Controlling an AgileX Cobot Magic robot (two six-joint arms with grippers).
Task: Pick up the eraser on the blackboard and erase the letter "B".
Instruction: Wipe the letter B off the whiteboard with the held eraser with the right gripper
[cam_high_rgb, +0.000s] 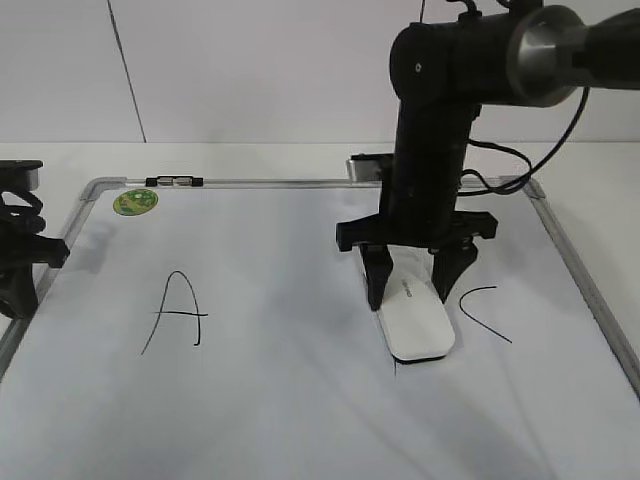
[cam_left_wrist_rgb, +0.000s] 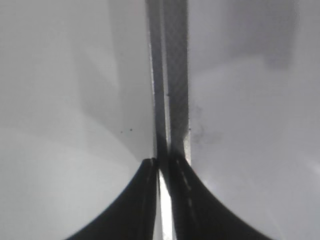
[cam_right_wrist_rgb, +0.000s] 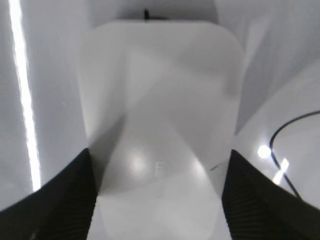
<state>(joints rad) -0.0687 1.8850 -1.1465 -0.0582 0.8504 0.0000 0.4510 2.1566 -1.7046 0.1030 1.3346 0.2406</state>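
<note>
The white eraser (cam_high_rgb: 415, 320) lies flat on the whiteboard (cam_high_rgb: 280, 400), between the "A" (cam_high_rgb: 178, 312) and the "C" (cam_high_rgb: 482, 312). My right gripper (cam_high_rgb: 410, 290) comes down from above with a finger on each long side of the eraser and is shut on it; the right wrist view shows the eraser (cam_right_wrist_rgb: 160, 100) filling the space between the fingers (cam_right_wrist_rgb: 159, 200). The letter "B" is hidden under the eraser; only a short black trace (cam_high_rgb: 396, 366) shows at its near end, and also in the right wrist view (cam_right_wrist_rgb: 146, 13). My left gripper (cam_high_rgb: 18, 300) is shut and empty at the board's left edge.
A green round sticker (cam_high_rgb: 135, 201) and a small clip (cam_high_rgb: 174, 181) sit at the board's far left corner. The silver frame (cam_left_wrist_rgb: 170, 75) runs right under the left gripper (cam_left_wrist_rgb: 162, 165). Part of the "C" (cam_right_wrist_rgb: 285, 130) curves to the right of the eraser.
</note>
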